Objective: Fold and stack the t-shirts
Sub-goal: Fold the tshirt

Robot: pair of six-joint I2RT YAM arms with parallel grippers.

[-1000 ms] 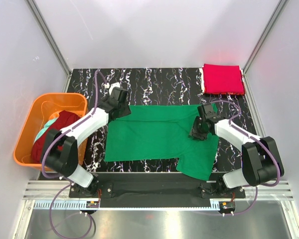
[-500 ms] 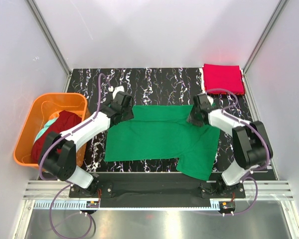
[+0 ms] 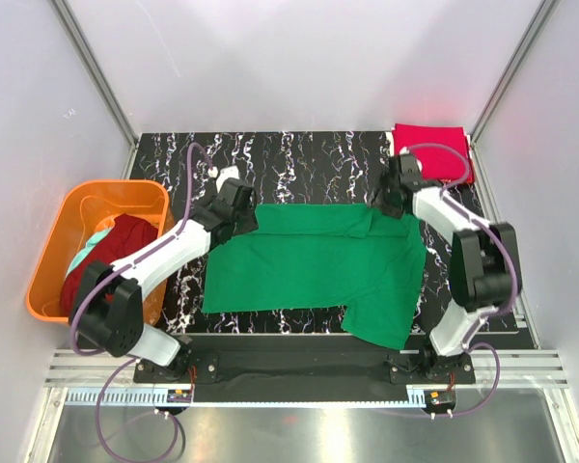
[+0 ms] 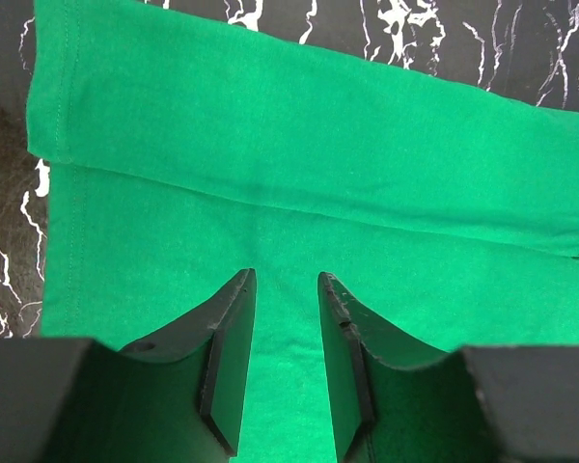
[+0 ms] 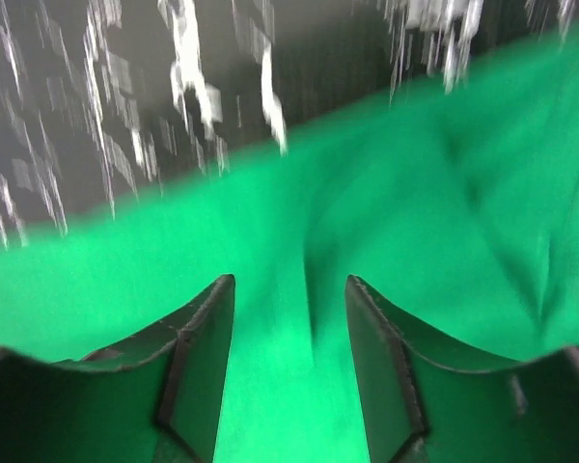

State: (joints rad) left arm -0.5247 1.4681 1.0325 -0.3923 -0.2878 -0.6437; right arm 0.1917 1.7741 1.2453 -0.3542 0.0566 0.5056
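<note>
now both arms hover over the green t-shirt [image 3: 309,265], lying partly folded mid-table [image 3: 299,154].
left fingers [image 4: 230,357] stand slightly apart above its far left part, holding nothing; right fingers [image 5: 198,357] are spread wider above its far right corner, the view blurred. a folded red t-shirt [image 3: 432,151] lies at the table's far right corner; a maroon t-shirt [image 3: 116,253] sits in the orange basket [image 3: 48,270].
</note>
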